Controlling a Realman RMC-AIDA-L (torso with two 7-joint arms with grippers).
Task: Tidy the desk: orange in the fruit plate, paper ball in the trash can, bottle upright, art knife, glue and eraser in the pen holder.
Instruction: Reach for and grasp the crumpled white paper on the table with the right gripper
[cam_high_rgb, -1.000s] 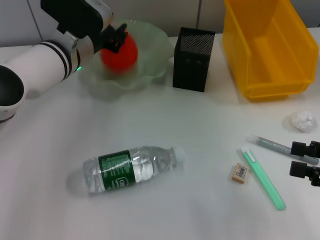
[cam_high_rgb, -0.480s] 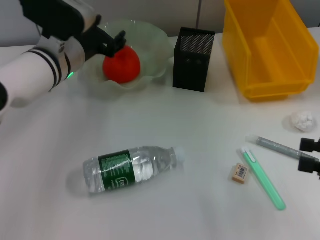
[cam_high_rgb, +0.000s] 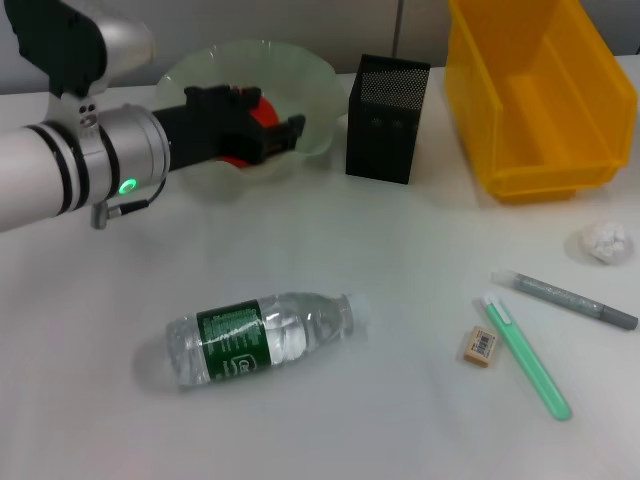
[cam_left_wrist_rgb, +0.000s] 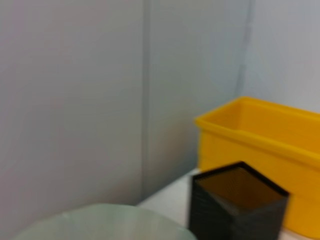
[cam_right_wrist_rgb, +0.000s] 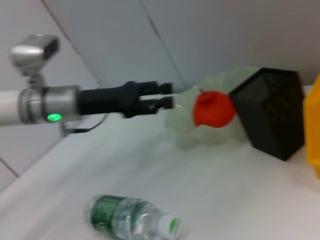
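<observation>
desk (cam_high_rgb: 400, 260) white, grey wall behind

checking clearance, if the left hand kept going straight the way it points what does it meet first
Probably the pen holder: the left hand points across the fruit plate toward it, above the orange, though depth is unclear.

The orange (cam_high_rgb: 262, 118) has been let go in the fruit plate (cam_high_rgb: 320, 90), the left gripper (cam_high_rgb: 285, 140) has been drawn back level in front of it, and the right gripper has been pulled out of the head view.
</observation>
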